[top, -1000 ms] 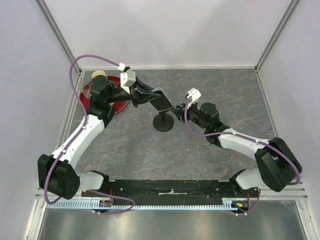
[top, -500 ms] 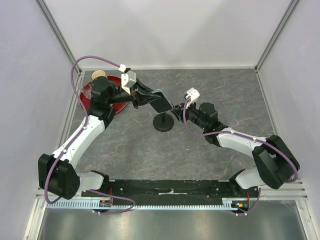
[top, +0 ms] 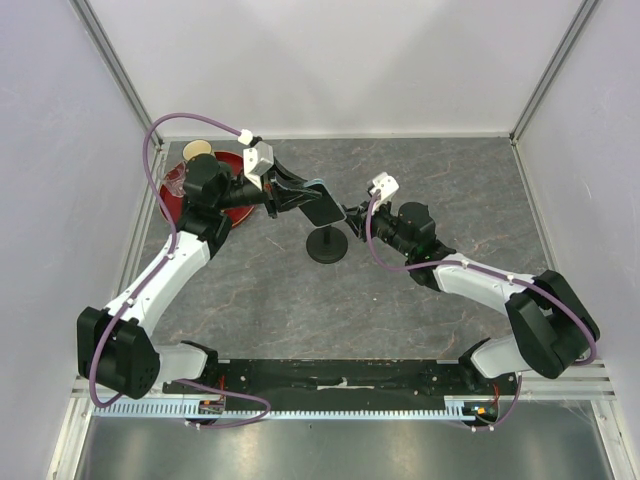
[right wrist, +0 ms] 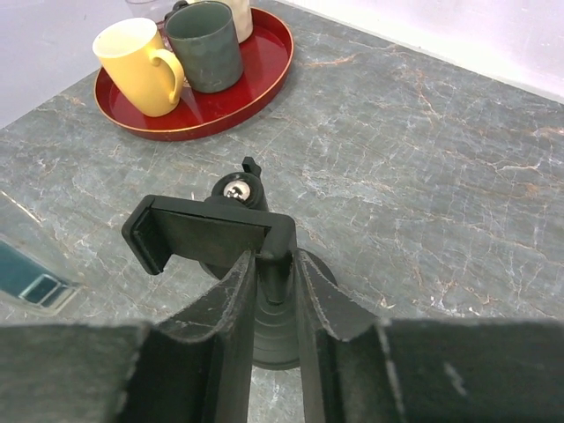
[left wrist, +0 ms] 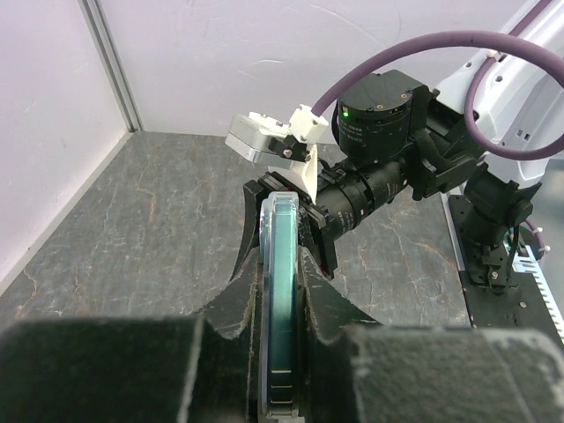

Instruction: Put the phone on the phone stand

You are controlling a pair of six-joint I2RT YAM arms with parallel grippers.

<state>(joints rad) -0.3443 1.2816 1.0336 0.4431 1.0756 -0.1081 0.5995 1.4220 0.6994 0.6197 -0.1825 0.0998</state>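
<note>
Between the left gripper's (left wrist: 280, 264) fingers: a thin black glossy smartphone (left wrist: 280, 220) is sitting edge-on, clamped by both pads.
Right gripper (right wrist: 275, 264): the jaws are straddling one end of the small black disc-based phone stand's (right wrist: 207, 231) top bracket; I cannot tell whether they are gripping it.
Smartphone versus stand: it is hanging close beside the bracket, apart from it.
Table: the grey marbled top (top: 420, 170) is bearing the stand.
Far corner: a round red tray (right wrist: 264, 79) is carrying mugs.
</note>
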